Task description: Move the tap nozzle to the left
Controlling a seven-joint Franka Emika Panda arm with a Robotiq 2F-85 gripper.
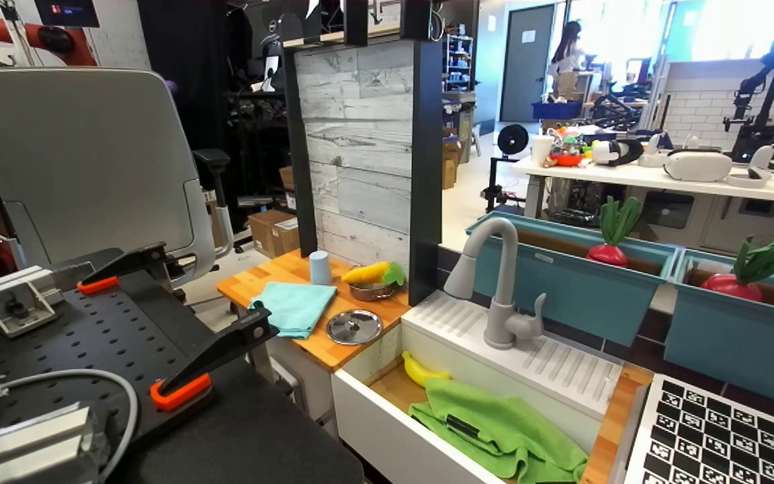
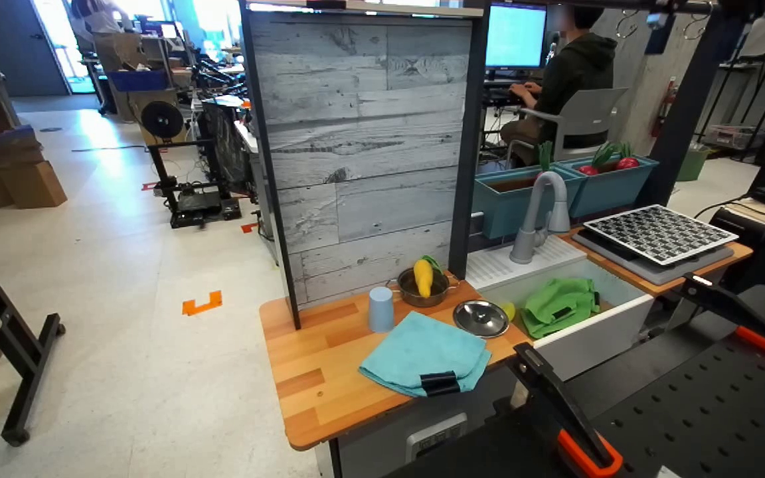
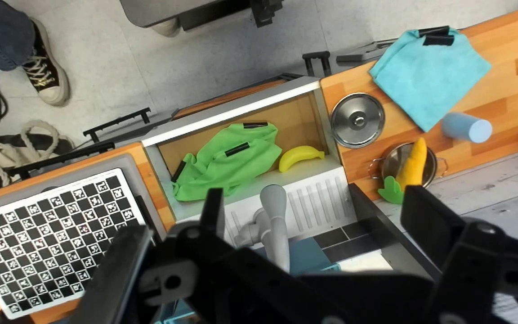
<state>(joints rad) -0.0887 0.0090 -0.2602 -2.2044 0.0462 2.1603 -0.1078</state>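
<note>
Your gripper [image 3: 317, 207] is spread wide in the wrist view, its fingers [image 3: 427, 216] standing at 9 and 3 o'clock of an unfilled gap. You see the grey tap nozzle [image 3: 278, 225] through it, toward 8 o'clock from the middle and nearer the 9 o'clock finger. In an exterior view it rises upright from the ridged white drainboard [image 1: 441, 316], its outlet end [image 1: 459, 275] hanging toward 10 o'clock of its base [image 1: 500, 333]. Take the wrist view as your dial, with the tap nozzle at the hub: the white sink [image 3: 236, 112] spreads from 10 to 1 o'clock, with a green cloth [image 3: 227, 166] in it at 11 and a yellow banana [image 3: 299, 157] at 1. Between 1 and 2 you have a steel lid [image 3: 358, 121] on the wooden counter [image 3: 511, 45], and beyond it a teal cloth [image 3: 430, 85]. At 2 o'clock sits a metal pot [image 3: 391, 158] with a yellow vegetable [image 3: 414, 166] lying in it, and farther out a pale blue cup [image 3: 461, 126]. A black-and-white patterned board [image 3: 56, 243] lies at 9.
</note>
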